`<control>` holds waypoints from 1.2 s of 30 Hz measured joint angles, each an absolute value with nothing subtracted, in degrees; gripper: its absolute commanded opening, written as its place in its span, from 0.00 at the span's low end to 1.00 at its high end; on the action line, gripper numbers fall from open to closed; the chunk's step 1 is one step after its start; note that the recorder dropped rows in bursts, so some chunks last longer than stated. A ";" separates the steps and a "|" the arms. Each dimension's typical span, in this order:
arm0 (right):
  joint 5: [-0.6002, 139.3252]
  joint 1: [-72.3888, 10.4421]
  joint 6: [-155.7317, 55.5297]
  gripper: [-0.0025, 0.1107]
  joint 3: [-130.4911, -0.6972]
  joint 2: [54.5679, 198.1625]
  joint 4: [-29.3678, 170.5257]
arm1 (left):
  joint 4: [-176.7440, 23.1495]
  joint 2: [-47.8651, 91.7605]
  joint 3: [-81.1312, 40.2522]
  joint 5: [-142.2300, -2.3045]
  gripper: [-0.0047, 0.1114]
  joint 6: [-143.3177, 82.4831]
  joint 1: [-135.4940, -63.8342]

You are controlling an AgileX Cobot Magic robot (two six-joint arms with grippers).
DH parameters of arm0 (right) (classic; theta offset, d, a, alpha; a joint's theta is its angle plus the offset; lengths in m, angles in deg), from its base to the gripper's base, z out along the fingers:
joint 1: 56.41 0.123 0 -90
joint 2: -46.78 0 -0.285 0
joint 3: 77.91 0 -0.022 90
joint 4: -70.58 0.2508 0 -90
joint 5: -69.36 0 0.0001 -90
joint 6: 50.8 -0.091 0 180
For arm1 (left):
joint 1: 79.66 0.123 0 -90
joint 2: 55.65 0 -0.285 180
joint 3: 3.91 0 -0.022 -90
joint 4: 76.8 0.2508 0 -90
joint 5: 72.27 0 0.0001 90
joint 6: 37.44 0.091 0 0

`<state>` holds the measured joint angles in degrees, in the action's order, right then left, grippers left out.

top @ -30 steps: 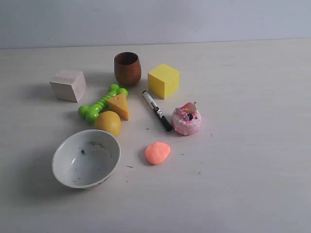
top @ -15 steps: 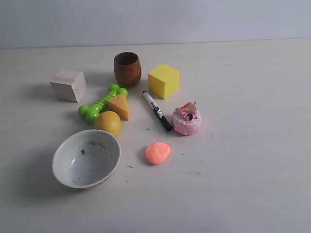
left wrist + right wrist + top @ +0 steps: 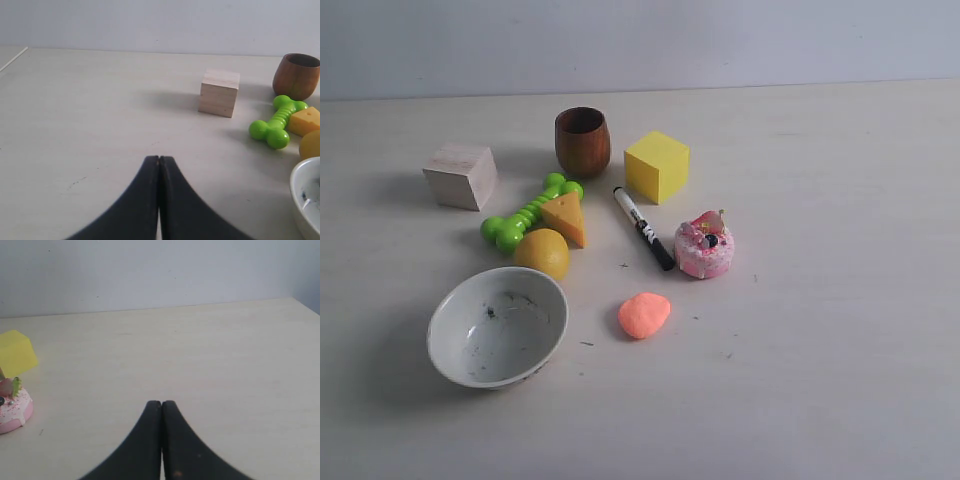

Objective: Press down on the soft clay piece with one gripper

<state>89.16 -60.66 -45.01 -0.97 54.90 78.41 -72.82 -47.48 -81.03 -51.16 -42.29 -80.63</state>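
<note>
Clay piece (image 3: 644, 315), orange and rounded, lay on the bare table (image 3: 840, 200) in the exterior view. It sat between the white bowl (image 3: 470, 340) and the pink doughnut toy (image 3: 704, 248), apart from both, with the black marker (image 3: 643, 228) near its far side. It touched nothing else. Neither wrist view showed it.

Handling, as judged: the lump looked light, soft and matt, likely to dent under slight load and to cling to a tip rather than slide. It calls for no hold. A closed tip brought straight down on the crown of the mound would serve; an off-centre push could roll or shove it across the smooth top.

Containers, larger first:
- The white bowl stood upright and held no object. Only dark smudges and specks marked its inner wall.
- The wooden cup (image 3: 582, 150) stood upright beyond it. Nothing rose above its rim, and the shadowed inside could not be read to the bottom.

Grippers:
- The left gripper (image 3: 159, 161) had its jaws pressed together on nothing, over bare table short of the bowl.
- The right gripper (image 3: 161, 404) likewise had its jaws closed and empty, over bare table with the doughnut toy off to one side.
- Neither arm appeared in the exterior view, so both stood well apart from the clay.
</note>
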 measured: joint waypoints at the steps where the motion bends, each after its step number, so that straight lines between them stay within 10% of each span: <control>1: 88.84 -60.66 -45.01 0.02 -0.97 54.90 78.41 | -72.82 -47.48 -81.03 -51.16 0.04 -42.29 -80.63; 28: 48.03 -60.66 -55.97 0.02 -0.97 54.90 83.43 | -72.82 -47.48 -81.03 -51.16 0.04 -42.29 -80.63; 36: 58.98 -60.66 -58.07 0.02 -8.99 55.35 78.06 | -72.82 -47.48 -81.03 -51.16 0.04 -42.29 -80.63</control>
<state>58.98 -60.66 -58.07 -8.99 55.35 78.06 -72.82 -47.48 -81.03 -51.16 -42.29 -80.63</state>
